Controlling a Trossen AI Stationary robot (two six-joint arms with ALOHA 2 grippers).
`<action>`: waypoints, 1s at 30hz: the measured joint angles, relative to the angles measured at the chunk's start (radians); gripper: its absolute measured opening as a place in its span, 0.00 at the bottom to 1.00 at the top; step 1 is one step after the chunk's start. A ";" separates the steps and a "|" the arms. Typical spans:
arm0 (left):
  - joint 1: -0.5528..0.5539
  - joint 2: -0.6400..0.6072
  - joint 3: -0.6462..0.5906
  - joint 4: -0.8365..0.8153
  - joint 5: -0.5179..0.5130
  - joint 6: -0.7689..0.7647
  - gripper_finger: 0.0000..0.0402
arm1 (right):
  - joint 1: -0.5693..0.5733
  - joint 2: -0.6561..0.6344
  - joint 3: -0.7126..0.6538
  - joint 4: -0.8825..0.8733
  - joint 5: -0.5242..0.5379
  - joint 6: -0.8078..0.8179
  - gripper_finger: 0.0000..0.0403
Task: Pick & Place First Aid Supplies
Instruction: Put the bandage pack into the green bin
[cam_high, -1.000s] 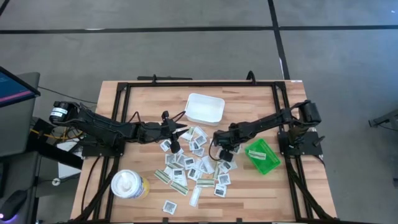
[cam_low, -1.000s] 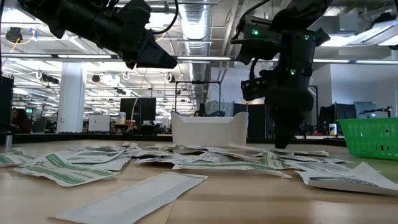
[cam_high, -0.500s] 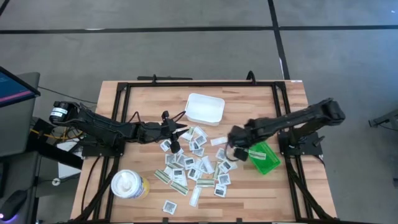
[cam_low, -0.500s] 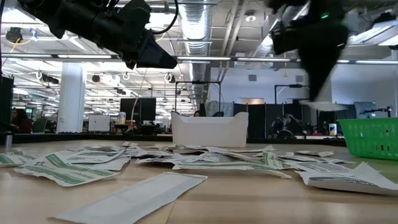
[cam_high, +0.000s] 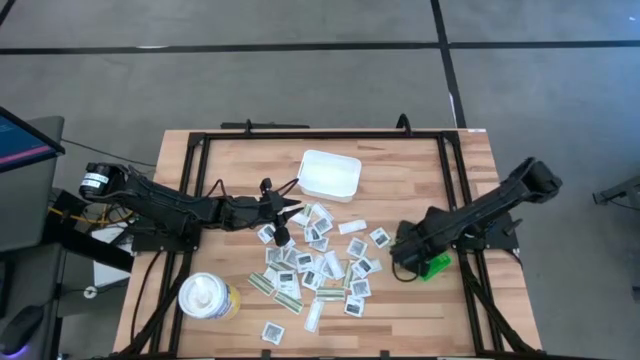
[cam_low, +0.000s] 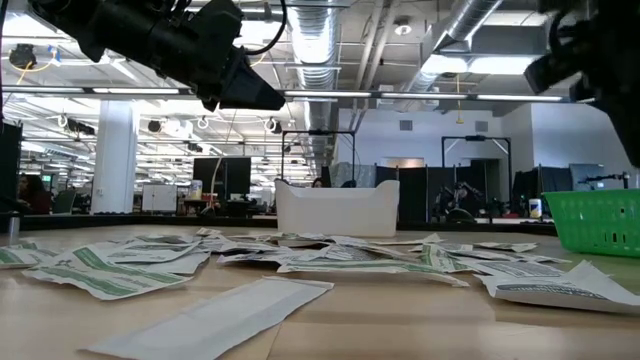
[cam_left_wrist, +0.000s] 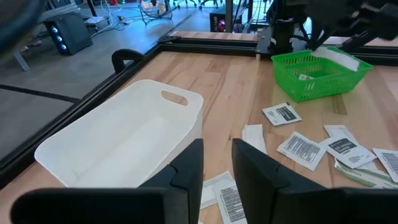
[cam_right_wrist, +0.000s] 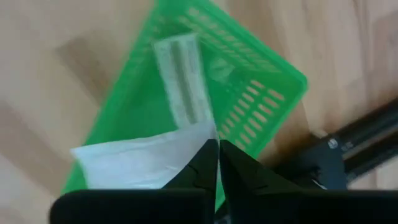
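**Right claw over bin, packet pinched**

Right claw (cam_right_wrist: 217, 163) grips a white packet (cam_right_wrist: 140, 163) above green bin (cam_right_wrist: 261, 93); one olive strip (cam_right_wrist: 181, 78) lies inside. White tray (cam_high: 330, 174) empty. Other packets (cam_high: 318, 262) scattered mid-desk (cam_high: 420, 170). Left claw (cam_left_wrist: 216, 163) hovers beside tray, parted, holding nothing.

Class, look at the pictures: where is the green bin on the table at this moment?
In the high view the green bin sits on the table's right side, mostly hidden under the right gripper, right of the scattered packets.
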 joint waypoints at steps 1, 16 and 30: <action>0.000 0.000 0.000 0.000 0.000 0.000 0.21 | 0.000 0.007 -0.004 -0.005 0.001 0.003 0.06; 0.000 0.000 0.000 0.015 0.000 0.000 0.21 | -0.084 -0.010 0.020 0.240 0.147 -0.153 0.23; 0.000 0.000 0.000 0.019 0.015 0.000 0.21 | -0.318 0.137 0.030 0.690 0.178 -0.349 0.23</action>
